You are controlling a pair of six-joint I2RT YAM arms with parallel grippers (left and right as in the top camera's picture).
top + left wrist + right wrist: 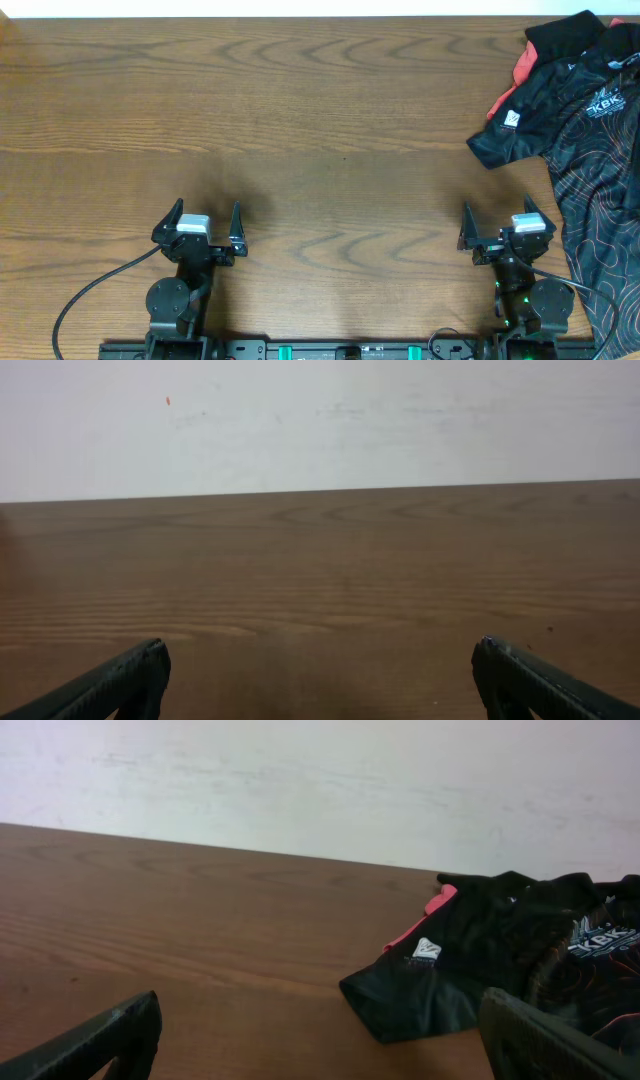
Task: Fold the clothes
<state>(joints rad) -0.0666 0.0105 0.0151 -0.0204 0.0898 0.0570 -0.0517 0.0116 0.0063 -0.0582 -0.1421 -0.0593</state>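
A black sports shirt [590, 140] with red-orange line patterns, a white logo and a coral inner collar lies crumpled at the table's right edge, partly hanging off it. In the right wrist view the shirt [500, 960] lies ahead and to the right. My left gripper [207, 229] is open and empty near the front left of the table, far from the shirt; it also shows in the left wrist view [318, 678]. My right gripper [505, 226] is open and empty at the front right, just left of the shirt's lower part; it also shows in the right wrist view [318, 1030].
The brown wooden table [320, 130] spreads between and beyond the arms. A white wall [320, 420] stands behind the far edge. Black cables [90, 290] trail from the arm bases at the front edge.
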